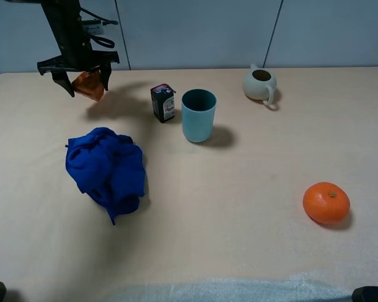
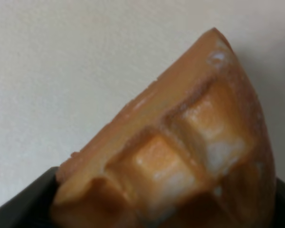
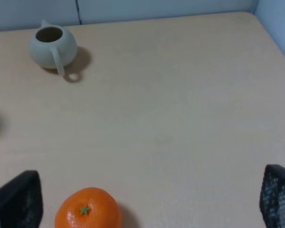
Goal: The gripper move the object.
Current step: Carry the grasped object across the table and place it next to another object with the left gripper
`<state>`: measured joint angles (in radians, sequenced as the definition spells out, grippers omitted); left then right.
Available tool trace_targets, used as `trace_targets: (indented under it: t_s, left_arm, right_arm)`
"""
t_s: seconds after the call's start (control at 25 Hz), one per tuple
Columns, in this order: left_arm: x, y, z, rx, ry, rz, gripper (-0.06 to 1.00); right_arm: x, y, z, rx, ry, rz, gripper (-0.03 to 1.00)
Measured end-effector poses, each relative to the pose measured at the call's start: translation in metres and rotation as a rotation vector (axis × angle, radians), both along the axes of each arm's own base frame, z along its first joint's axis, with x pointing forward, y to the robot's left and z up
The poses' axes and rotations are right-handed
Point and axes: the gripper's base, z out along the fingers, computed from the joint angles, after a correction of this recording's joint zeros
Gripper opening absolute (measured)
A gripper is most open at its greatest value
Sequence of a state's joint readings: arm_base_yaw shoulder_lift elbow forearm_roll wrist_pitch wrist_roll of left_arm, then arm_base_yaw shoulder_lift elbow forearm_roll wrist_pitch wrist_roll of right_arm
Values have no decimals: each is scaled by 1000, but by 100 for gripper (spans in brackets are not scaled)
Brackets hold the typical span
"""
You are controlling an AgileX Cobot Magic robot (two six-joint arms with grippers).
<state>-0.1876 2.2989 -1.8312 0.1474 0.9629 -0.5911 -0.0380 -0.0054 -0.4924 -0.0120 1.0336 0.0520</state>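
Note:
The orange-brown toy waffle hangs between the fingers of my left gripper, which is shut on it and holds it above the table at the far left. In the left wrist view the waffle fills the picture, its square dents facing the camera, over bare table. My right gripper is open and empty. Only its two black fingertips show at the edges of the right wrist view. In the exterior high view the right arm barely shows at the bottom right corner.
A crumpled blue cloth lies at the left. A small dark carton and a teal cup stand mid-table. A pale teapot is at the back right. A round orange fruit sits front right.

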Motion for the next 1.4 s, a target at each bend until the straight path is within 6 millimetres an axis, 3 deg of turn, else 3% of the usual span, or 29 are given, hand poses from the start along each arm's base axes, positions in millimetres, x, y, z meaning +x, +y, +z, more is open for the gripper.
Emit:
trace_targets:
  t_s: [0.72, 1.08, 1.4]
  left_arm:
    - [-18, -37, 65, -39, -61, -90, 73]
    - [-23, -76, 103, -55, -128, -180, 73]
    - [-36, -112, 117, -63, -146, -279, 73]
  right_arm:
    - [0, 0, 0, 1, 0, 1, 69]
    - [0, 0, 0, 2, 0, 1, 69]
    - [0, 0, 0, 2, 0, 1, 69]
